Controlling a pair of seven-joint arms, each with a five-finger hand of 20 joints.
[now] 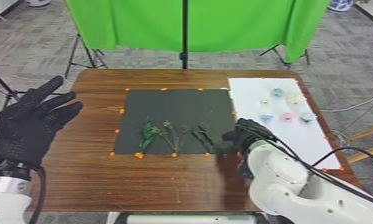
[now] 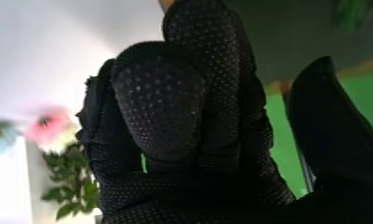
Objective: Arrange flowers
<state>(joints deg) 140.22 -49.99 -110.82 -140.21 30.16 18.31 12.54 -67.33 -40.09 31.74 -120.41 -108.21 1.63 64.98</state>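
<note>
on the near side of the brown wooden table [image 1: 85,175], holds the black-gloved right hand [image 1: 243,132] by the right edge of the dark grey mat [image 1: 165,107], with fingers pressed together and thumb apart; holds the black-gloved left hand [image 1: 27,120] at the table's left edge, with fingers spread. on the mat, has a leafy green stem [image 1: 147,133], a thin-branched green sprig [image 1: 174,136] and a dark green stem [image 1: 203,137] side by side. on the white rectangular sheet [image 1: 253,87], has a blue flower head [image 1: 267,118], a pink flower head [image 1: 287,117] and a pale blue flower head [image 1: 308,117], then a cream flower head [image 1: 295,98] and a teal flower head [image 1: 277,92] beyond. past the table, has a bright green cloth [image 1: 236,25].
</note>
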